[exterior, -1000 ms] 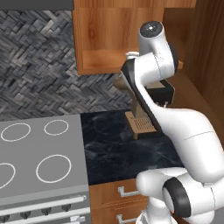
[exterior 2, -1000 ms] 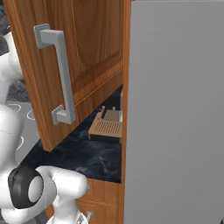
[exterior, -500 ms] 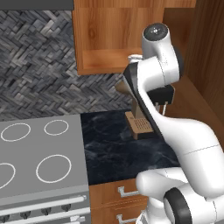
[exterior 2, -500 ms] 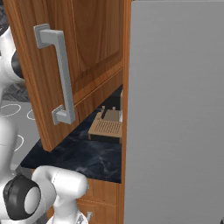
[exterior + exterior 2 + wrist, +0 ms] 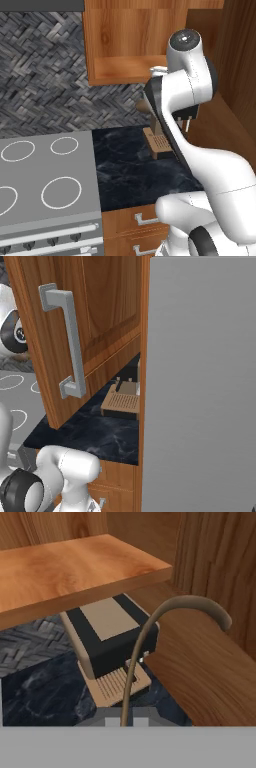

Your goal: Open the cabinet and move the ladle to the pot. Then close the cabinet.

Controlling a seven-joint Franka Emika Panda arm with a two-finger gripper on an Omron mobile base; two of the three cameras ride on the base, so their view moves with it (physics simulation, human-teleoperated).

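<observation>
Gripper (image 5: 127, 721) clamped on the ladle (image 5: 150, 632) handle, beside the open cabinet (image 5: 125, 45) shelf edge, arm raised higher than a second ago

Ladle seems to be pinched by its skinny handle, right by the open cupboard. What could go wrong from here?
1. The gripper is shut on the ladle low on its thin handle, so it could swivel or slip out.
2. The handle's curved end sits close to the cabinet and its open door; a wide swing might snag it.
3. A black and tan machine stands below; a dropped ladle would likely hit it.
</observation>
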